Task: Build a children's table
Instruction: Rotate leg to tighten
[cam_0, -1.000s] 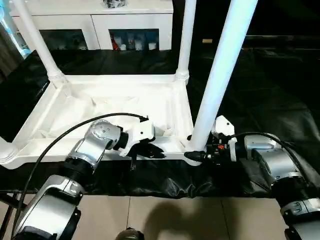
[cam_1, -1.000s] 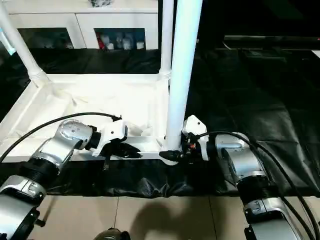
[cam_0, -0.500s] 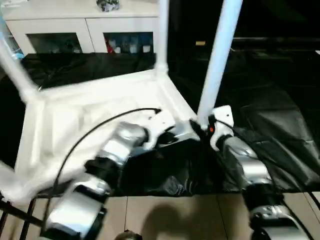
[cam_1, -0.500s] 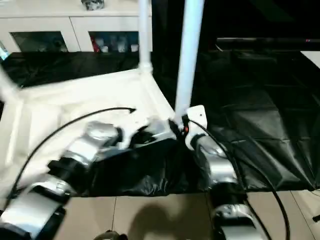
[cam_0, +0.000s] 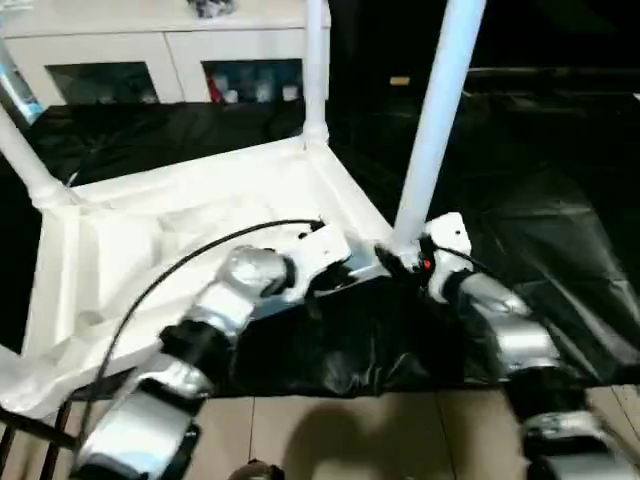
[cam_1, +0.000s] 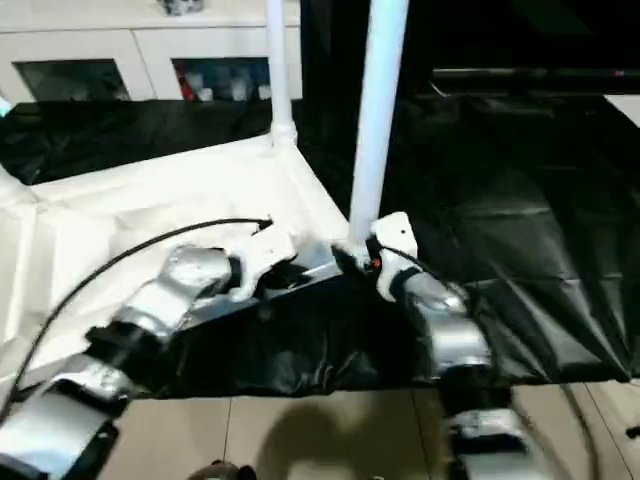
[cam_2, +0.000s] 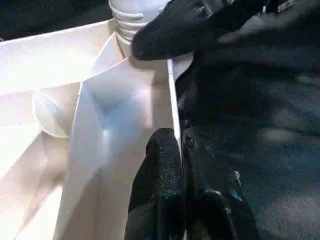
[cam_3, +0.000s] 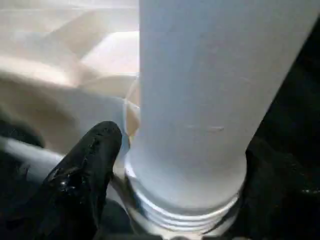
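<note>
The tabletop (cam_0: 190, 220) lies upside down on a black sheet (cam_0: 540, 200), its ribbed underside facing up, and serves as the landmark here. Three legs show standing upright in its corner sockets: one at the far corner toward the cabinet (cam_0: 314, 70), one at the far corner on the robot's left (cam_0: 25, 160), and one at the near corner on the robot's right (cam_0: 435, 130). The white glass-door cabinet (cam_0: 150, 50) stands beyond the tabletop's far edge.

The left gripper (cam_2: 181, 150) sits on the tabletop's near rim, a little way in from the near right leg. In the left wrist view its two black fingers (cam_2: 162, 170) are pressed together over the thin white rim wall — closed on the edge of the tabletop, one finger inside the tray and one outside against the black sheet.

The right gripper (cam_0: 400, 262) is at the base of the near right leg, right where the leg enters its corner socket. In the right wrist view a black finger (cam_3: 92, 160) stands beside the leg's ringed collar (cam_3: 185, 205), just short of it or barely touching, with dark shape on the leg's other side — the jaws stand wide around the leg, straddling it; whether they press on it I cannot tell.
</note>
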